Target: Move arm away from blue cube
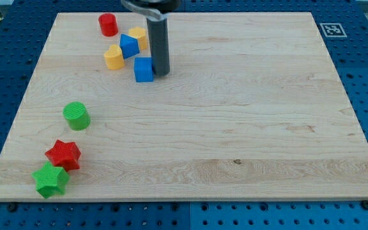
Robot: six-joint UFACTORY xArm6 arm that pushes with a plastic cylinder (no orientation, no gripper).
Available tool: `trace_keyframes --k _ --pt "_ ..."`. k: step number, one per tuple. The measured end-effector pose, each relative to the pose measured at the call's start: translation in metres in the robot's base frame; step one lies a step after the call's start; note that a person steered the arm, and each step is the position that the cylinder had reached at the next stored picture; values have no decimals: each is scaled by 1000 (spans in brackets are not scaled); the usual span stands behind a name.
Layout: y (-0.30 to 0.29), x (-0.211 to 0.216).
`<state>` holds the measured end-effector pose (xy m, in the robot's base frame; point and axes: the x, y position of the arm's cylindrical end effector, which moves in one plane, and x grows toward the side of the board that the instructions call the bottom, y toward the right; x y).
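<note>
My tip (pixel 161 72) sits right against the blue cube (pixel 144 69), on its side toward the view's right, up near the board's (pixel 235 128) top left. No jaws here, just a bare rod. Behind the cube cluster 1 blue block (pixel 129 46), 2 yellow blocks (pixel 113 57) (pixel 139 37) and a red cylinder (pixel 108 24).

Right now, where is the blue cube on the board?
The blue cube sits in the view's upper left, right against my tip on its right side, just below the other blue block and the yellow blocks.
</note>
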<state>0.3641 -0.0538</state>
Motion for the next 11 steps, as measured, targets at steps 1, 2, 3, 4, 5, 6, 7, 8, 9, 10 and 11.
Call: trace_keyframes --k 1,2,3,4,5,6,7,8,9,10,11 --pt "-8 -31" --pt "-9 -49" --pt "8 -50" --pt "55 -50" --pt "77 -48" --pt "70 -48" --pt "53 -48" --pt "37 -48" --pt "27 -47" --pt "7 -46" --pt "-6 -40"
